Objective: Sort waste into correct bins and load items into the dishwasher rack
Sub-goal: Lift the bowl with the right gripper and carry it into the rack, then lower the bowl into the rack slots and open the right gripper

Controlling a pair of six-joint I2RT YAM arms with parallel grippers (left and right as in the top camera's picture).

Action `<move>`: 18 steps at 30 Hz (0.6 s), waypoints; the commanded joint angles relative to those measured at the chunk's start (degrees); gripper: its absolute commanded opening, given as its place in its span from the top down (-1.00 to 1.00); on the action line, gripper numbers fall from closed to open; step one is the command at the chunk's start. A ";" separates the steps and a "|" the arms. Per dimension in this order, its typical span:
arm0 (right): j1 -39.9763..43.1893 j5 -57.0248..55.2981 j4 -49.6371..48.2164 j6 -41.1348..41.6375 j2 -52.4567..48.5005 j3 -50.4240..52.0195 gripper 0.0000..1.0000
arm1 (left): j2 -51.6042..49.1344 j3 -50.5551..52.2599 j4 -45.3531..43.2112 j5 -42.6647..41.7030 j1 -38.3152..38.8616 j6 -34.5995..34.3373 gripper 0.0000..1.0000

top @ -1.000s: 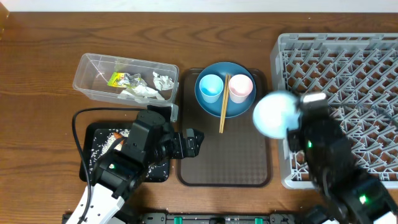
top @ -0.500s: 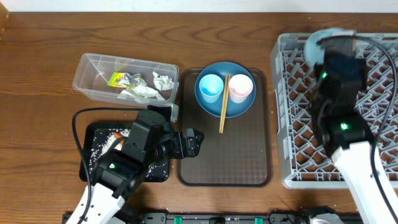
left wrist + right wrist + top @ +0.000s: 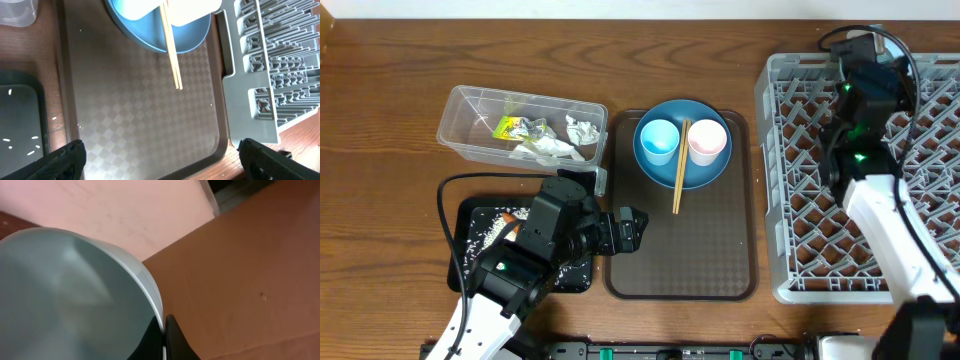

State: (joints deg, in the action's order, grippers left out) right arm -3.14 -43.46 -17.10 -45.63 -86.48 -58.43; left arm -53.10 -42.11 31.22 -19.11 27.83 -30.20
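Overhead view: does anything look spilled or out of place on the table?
Loose rice grains are scattered over the black tray, and the chopsticks lie across the blue plate between the light-blue cup and the pink cup, their ends overhanging onto the brown tray. Nothing looks broken.

Even, soft light; right wrist view blurred.

The plate (image 3: 705,172) sits on the serving tray (image 3: 680,250); the tub (image 3: 460,120) lies left of it, the rack (image 3: 790,150) right, the shallow tray (image 3: 470,228) before the tub.
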 commanded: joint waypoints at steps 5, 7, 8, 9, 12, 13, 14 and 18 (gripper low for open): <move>3.28 6.82 -6.12 -6.93 -6.21 -0.81 0.98 | -0.02 -0.11 -0.02 0.37 -0.22 0.11 -1.00; 4.48 10.25 -7.26 -6.97 -8.72 -0.81 0.98 | -0.02 -0.11 -0.02 0.37 -0.22 0.09 -1.00; 4.90 11.28 -7.98 -7.32 -9.92 -0.81 0.98 | -0.02 -0.11 -0.02 0.37 -0.22 0.09 -1.00; 5.29 12.13 -8.72 -8.13 -11.13 -0.81 0.97 | -0.02 -0.11 -0.02 0.37 -0.22 0.09 -1.00; 6.21 13.99 -13.92 -9.79 -15.74 -0.81 0.98 | -0.02 -0.11 -0.02 0.37 -0.22 0.09 -1.00; 6.32 14.19 -16.20 -9.90 -17.16 -0.81 0.98 | -0.02 -0.11 -0.02 0.37 -0.22 0.11 -1.00; 6.34 14.32 -18.73 -10.84 -18.71 -0.81 0.98 | -0.02 -0.11 -0.02 0.37 -0.22 0.11 -1.00; 6.05 15.52 -26.73 -17.20 -23.56 -0.81 0.97 | -0.02 -0.11 -0.02 0.37 -0.22 0.09 -1.00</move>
State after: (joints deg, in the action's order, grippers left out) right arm 2.83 -30.28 -41.80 -57.54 -107.87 -58.46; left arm -53.10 -42.11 31.20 -19.09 27.86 -30.20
